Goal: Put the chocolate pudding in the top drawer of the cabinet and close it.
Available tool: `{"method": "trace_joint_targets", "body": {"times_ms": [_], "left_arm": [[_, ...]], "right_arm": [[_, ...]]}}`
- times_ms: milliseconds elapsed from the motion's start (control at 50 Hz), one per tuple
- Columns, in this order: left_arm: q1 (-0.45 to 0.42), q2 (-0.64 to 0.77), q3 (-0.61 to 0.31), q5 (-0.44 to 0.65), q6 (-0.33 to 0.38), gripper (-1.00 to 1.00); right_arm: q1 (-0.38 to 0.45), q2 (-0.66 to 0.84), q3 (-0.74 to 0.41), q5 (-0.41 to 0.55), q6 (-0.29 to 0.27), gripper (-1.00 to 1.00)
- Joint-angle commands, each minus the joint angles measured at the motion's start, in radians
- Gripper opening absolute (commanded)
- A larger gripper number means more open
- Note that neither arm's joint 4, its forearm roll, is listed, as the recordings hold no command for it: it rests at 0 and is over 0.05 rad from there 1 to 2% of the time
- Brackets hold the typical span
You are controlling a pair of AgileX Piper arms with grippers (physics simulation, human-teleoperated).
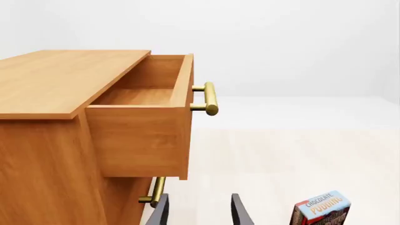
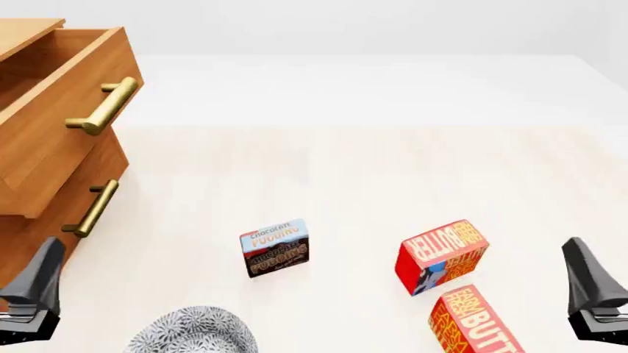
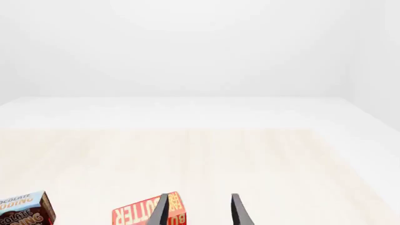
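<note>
Since the drawer (image 2: 59, 110) already stands open, we judge grasping comes next: our left claw (image 1: 200, 211), parted and empty, must reach the pudding (image 2: 275, 247) upright mid-surface (image 2: 343, 176); right claw (image 3: 200, 211) parted too.

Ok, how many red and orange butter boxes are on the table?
2: one red-and-orange butter box right of the chocolate pudding box, the other butter box just nearer, partly cut off by the front view's edge.

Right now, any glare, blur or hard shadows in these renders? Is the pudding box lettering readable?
Front view: flat, even light, no glare, hardly any shadow under the pudding box; its lettering is readable though small. Left wrist view: sharp, with only soft shading inside the open top drawer; the pudding box is cut by the frame edge. Right wrist view: a washed-out white background, boxes cropped at the bottom.
</note>
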Motion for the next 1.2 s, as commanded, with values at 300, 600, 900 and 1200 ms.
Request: {"method": "trace_joint_targets", "body": {"times_ms": [300,600,900,1200], "left_arm": [[-0.017,0.012,-0.032,0.027,0.015,1.00],[-0.015,0.005,-0.111,0.108,0.030,1.00],[-0.043,0.034,-0.200,0.190,0.080,1.00],[-0.064,0.064,-0.278,0.234,0.109,1.00]], "right_arm": [[0.001,0.000,-0.002,0.000,-0.005,1.00],[0.001,0.000,-0.001,0.000,-0.005,1.00],[0.001,0.000,-0.001,0.000,-0.005,1.00],[0.001,0.000,-0.001,0.000,-0.005,1.00]]}}
